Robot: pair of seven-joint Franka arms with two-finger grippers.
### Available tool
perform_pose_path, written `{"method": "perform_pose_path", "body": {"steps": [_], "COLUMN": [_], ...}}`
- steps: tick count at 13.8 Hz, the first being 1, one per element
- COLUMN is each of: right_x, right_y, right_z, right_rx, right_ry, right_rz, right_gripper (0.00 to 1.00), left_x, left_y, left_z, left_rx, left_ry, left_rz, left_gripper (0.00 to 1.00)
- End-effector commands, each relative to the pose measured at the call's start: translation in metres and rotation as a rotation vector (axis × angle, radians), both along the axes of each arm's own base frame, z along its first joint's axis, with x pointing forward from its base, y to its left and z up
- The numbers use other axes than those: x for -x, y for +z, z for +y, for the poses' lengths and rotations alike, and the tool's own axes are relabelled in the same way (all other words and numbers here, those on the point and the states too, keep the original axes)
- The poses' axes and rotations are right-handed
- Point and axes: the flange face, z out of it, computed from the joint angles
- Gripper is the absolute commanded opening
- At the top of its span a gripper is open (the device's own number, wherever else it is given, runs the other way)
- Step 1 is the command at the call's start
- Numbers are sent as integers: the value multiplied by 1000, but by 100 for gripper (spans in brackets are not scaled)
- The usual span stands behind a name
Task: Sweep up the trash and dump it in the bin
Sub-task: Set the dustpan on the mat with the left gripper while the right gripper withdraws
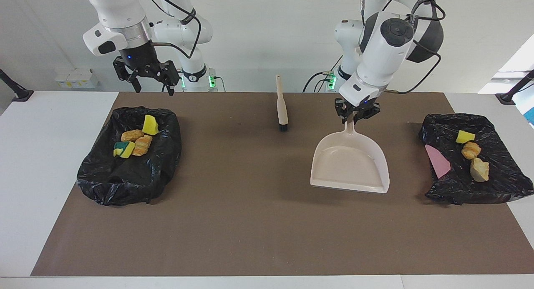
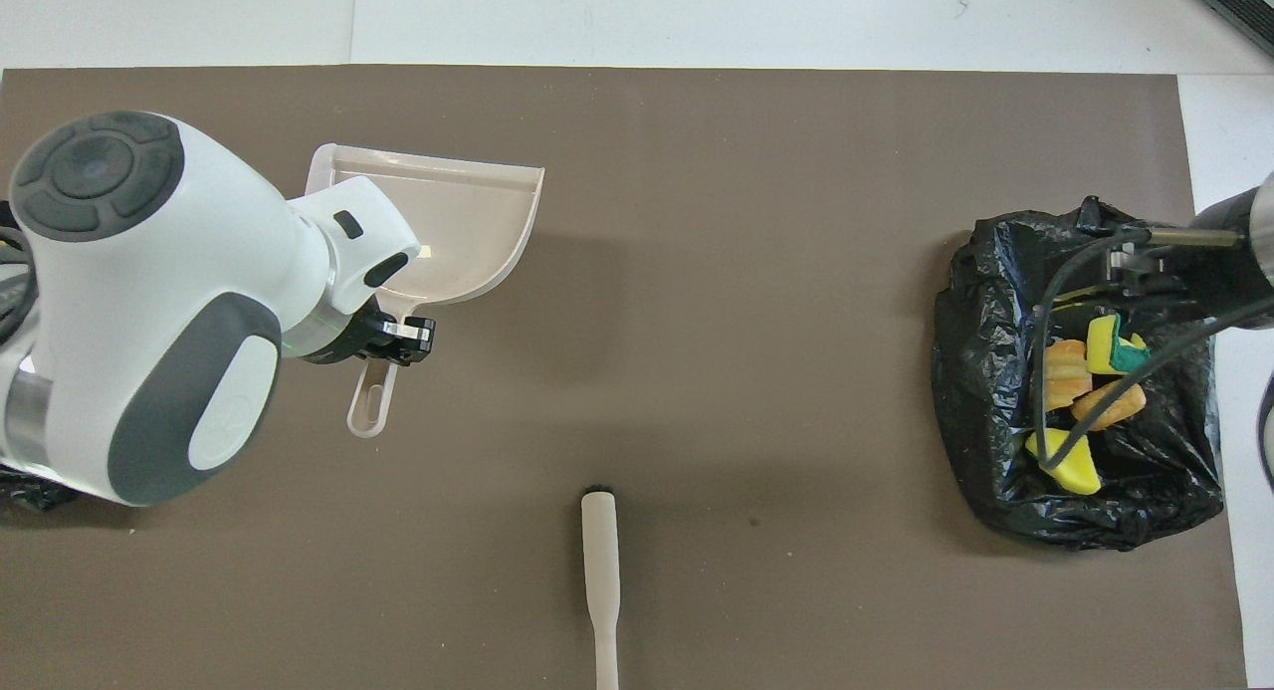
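My left gripper [image 1: 356, 116] [image 2: 386, 344] is shut on the handle of a pale dustpan [image 1: 349, 164] [image 2: 453, 222]. The pan hangs well above the brown mat, mouth pointing away from the robots, with nothing in it. Trash lies in two black bag bins. The bin [image 1: 125, 176] [image 2: 995, 391] at the right arm's end holds yellow sponge chunks [image 1: 150, 124] [image 2: 1070, 466] and croissant lumps [image 1: 132, 135] [image 2: 1065, 371]. The bin [image 1: 500, 176] at the left arm's end holds a yellow chunk [image 1: 464, 136] and two bread lumps [image 1: 479, 169]. My right gripper [image 1: 153, 88] hangs open high above its bin.
A beige hand brush [image 1: 282, 105] [image 2: 600, 561] lies on the mat near the robots, midway between the arms. A flat pink sheet [image 1: 438, 160] rests on the rim of the bin at the left arm's end. The brown mat [image 1: 250, 222] covers most of the white table.
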Motion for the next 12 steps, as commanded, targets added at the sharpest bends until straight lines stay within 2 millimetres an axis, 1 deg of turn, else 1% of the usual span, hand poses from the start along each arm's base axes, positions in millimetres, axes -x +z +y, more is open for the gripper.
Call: {"method": "perform_pose_path", "body": {"steps": [1, 2, 3, 4, 5, 6, 7, 9, 10, 11, 12], "right_x": [8, 8, 7, 6, 6, 6, 6, 5, 4, 4, 3], "right_y": [-1, 0, 0, 0, -1, 0, 0, -1, -1, -1, -1], "right_z": [-7, -7, -9, -14, -16, -15, -12, -9, -8, -9, -10], "right_rx": [-21, -25, -26, -28, -28, -28, -31, -39, -42, -42, -41], "right_ry": [24, 23, 17, 9, 6, 7, 12, 18, 16, 15, 13], "right_rz": [13, 10, 5, 5, 5, 4, 3, -1, -6, -4, -6], "right_gripper": [100, 100, 100, 100, 100, 100, 100, 100, 100, 100, 100], "left_x": [0, 0, -1, -2, -5, -7, -2, 0, 6, 6, 1], "left_y": [-23, -36, -55, -69, -83, -100, -117, -149, -165, -168, -167], "left_z": [-38, -53, -70, -83, -92, -102, -121, -140, -154, -157, -152], "left_rx": [48, 47, 42, 48, 53, 56, 62, 65, 57, 58, 62], "left_ry": [62, 70, 78, 93, 107, 118, 130, 142, 134, 125, 121], "left_rz": [-5, -4, 4, -3, -11, -11, -17, -20, -12, -21, -34], "left_gripper": [0, 0, 0, 0, 0, 0, 0, 0, 0, 0, 31]}}
